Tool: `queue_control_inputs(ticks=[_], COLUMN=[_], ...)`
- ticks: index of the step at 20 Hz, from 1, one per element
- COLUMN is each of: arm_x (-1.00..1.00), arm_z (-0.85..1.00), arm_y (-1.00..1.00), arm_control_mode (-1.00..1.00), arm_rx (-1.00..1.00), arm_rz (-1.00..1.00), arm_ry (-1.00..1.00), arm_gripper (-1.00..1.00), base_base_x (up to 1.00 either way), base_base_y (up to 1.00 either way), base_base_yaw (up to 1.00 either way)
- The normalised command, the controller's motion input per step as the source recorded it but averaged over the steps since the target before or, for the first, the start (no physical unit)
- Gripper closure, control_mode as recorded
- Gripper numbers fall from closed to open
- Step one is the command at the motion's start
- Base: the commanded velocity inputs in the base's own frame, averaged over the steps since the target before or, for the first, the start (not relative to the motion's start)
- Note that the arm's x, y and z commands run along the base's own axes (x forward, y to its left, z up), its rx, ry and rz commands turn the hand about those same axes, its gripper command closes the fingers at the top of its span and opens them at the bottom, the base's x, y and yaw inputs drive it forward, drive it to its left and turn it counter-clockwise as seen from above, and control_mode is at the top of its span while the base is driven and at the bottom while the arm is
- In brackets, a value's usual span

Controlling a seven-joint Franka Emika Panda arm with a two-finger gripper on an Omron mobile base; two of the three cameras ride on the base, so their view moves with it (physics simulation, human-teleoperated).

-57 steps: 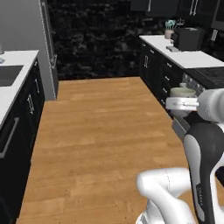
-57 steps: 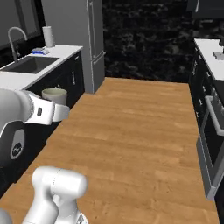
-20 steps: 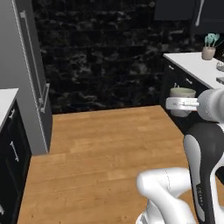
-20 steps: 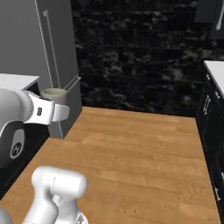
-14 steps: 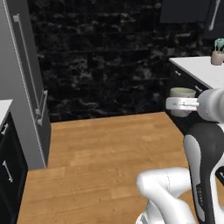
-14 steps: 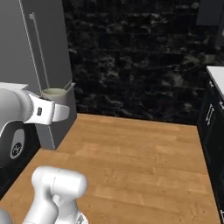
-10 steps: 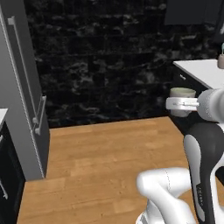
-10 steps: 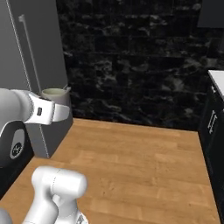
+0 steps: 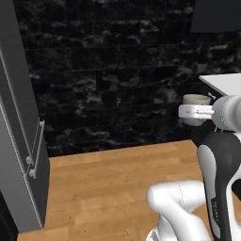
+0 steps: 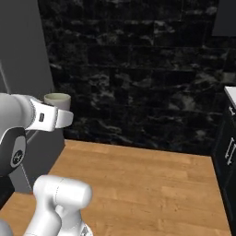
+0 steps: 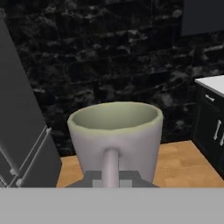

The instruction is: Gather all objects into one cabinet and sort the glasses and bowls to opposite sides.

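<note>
I hold the grey-beige mug (image 11: 114,135) upright, its pale greenish inside showing and its handle turned toward the hand camera. My gripper (image 11: 111,177) is shut on the mug at the handle side. In the left base view the mug (image 9: 196,101) sits at the end of my arm at the right, with the gripper (image 9: 195,112) under its rim. In the right base view the mug (image 10: 57,100) is at the left, above the gripper (image 10: 60,115). The orange mugs, the bowl and the cabinet with the white bar handle are out of view.
A black stone wall (image 9: 117,70) stands straight ahead across the wooden floor (image 10: 138,184). A tall grey fridge (image 9: 19,141) is at the left. A white counter (image 9: 226,82) over black drawers (image 10: 228,152) is at the right, with a dark wall unit (image 9: 216,14) above it.
The whole picture has swung as the base turned: the sink counter slid out of frame and the black wall now lies ahead, with the fridge at the left. The mug has stayed in my gripper.
</note>
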Motion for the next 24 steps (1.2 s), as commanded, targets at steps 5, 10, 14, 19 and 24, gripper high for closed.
queue_control_inputs(ticks=[5, 10, 14, 19, 24], arm_x=[0.00, 0.00, 0.00, 0.00, 0.00], arm_z=[0.00, 0.00, 0.00, 0.00, 0.00], arm_y=[0.00, 0.00, 0.00, 0.00, 0.00], arm_control_mode=[1.00, 1.00, 1.00, 1.00, 1.00], arm_rx=[0.00, 0.00, 0.00, 0.00, 0.00], arm_rz=[0.00, 0.00, 0.00, 0.00, 0.00], arm_ry=[0.00, 0.00, 0.00, 0.00, 0.00], arm_gripper=[1.00, 1.00, 1.00, 1.00, 1.00], base_base_x=[1.00, 0.91, 0.79, 0.69, 0.66], base_base_y=[0.14, 0.01, 0.00, 0.01, 0.11], base_base_yaw=[-0.07, -0.19, -0.35, -0.44, -0.48])
